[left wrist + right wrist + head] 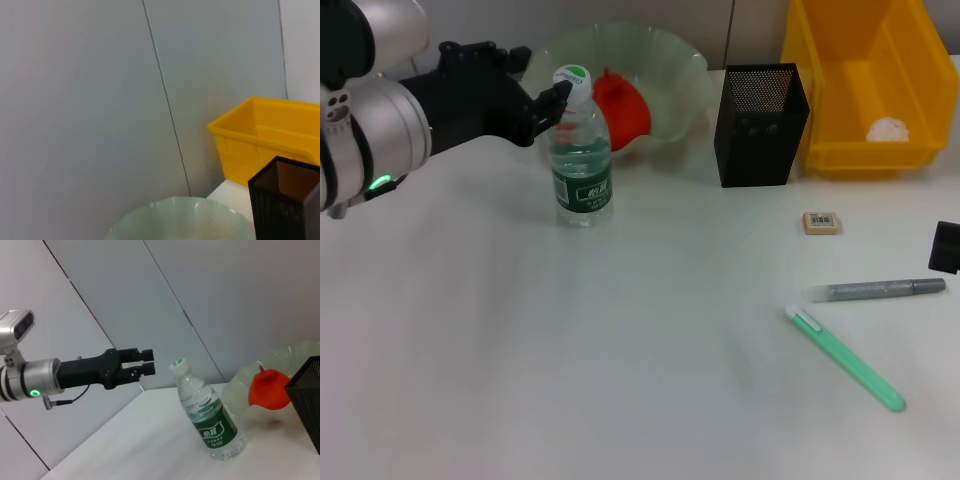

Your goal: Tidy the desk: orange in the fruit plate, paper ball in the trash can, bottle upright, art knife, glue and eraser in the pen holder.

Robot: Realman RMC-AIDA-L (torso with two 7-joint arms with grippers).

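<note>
Bottle [580,155] upright, green label, text illegible; left tool [145,363] apart beside cap.

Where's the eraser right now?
In the head view the eraser lies flat on the table's right side, in front of the yellow trash can and just right of the black pen holder, above the grey pen.

A: State the colours at the back of the white desk [570,380].

B: Fruit plate [670,60]: pale green, translucent. Orange [620,105]: red-orange. Trash can [865,90]: bright yellow; paper ball [888,129] inside: white. Pen holder [760,125]: black mesh.

A: And the rest?

B: Bottle [581,160]: clear, dark green label, white cap with green mark. Eraser [821,222]: beige with a white barcode label. Left gripper [555,100]: black.
</note>
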